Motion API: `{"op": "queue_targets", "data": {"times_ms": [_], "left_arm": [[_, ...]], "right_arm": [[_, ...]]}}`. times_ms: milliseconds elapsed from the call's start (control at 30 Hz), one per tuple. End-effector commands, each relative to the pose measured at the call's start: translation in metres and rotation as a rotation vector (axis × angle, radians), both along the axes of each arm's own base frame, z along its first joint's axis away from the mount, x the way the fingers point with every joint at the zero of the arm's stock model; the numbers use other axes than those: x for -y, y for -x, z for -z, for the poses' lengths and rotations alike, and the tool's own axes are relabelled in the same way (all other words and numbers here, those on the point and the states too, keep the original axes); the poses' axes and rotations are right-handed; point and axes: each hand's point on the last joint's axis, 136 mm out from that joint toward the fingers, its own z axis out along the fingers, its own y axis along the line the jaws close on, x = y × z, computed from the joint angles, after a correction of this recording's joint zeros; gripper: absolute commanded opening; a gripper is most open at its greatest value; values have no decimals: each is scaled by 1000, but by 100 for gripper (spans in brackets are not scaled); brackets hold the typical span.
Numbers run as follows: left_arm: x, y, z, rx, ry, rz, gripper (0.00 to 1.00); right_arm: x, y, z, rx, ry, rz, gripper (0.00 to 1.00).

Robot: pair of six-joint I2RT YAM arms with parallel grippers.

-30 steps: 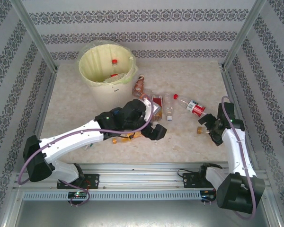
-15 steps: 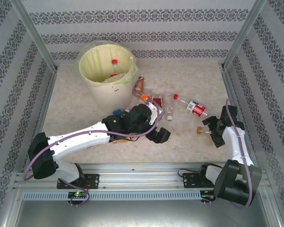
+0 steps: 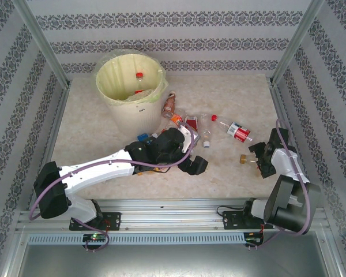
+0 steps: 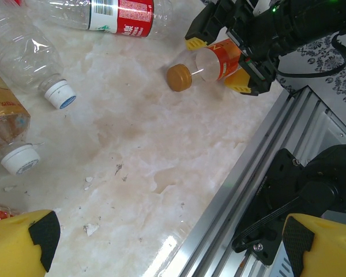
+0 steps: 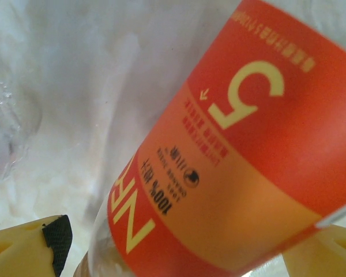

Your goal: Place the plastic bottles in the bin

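Note:
A small clear bottle with an orange-red label (image 5: 219, 161) and a brown cap (image 3: 242, 157) lies on the table at the right. My right gripper (image 3: 257, 157) straddles it, one yellow finger on each side (image 4: 240, 82). The jaws are open: a gap shows beside the left finger (image 5: 40, 242). My left gripper (image 3: 194, 165) hangs open over bare table near the front rail, holding nothing (image 4: 173, 242). A red-labelled bottle (image 3: 237, 131), a clear one (image 3: 206, 130) and a brownish one (image 3: 170, 104) lie mid-table. The pale yellow bin (image 3: 130, 112) stands at the back left with a red-capped bottle (image 3: 139, 75) inside.
The left arm covers more bottles near the table's middle; two white-capped ones (image 4: 29, 57) (image 4: 8, 130) lie just beyond its fingers. The aluminium front rail (image 4: 242, 173) runs close beside the left gripper. Patterned walls enclose the table on three sides.
The left gripper has slid right and a little nearer, then stopped. The right arm has folded back toward its base, with its gripper staying at the orange-labelled bottle.

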Motion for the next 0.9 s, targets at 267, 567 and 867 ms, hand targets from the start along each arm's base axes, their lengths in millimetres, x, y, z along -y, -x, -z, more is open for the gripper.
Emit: {"op": "queue_targets", "data": {"times_ms": [267, 567, 867], "left_arm": [[7, 2, -4, 4, 31, -9, 100], [14, 2, -10, -28, 94, -19, 100], [11, -8, -23, -100, 177, -69, 100]], "right_arm": [[6, 2, 21, -51, 10, -24, 81], [10, 0, 1, 14, 93, -109, 59], [-15, -6, -53, 223, 196, -277, 53]]}}
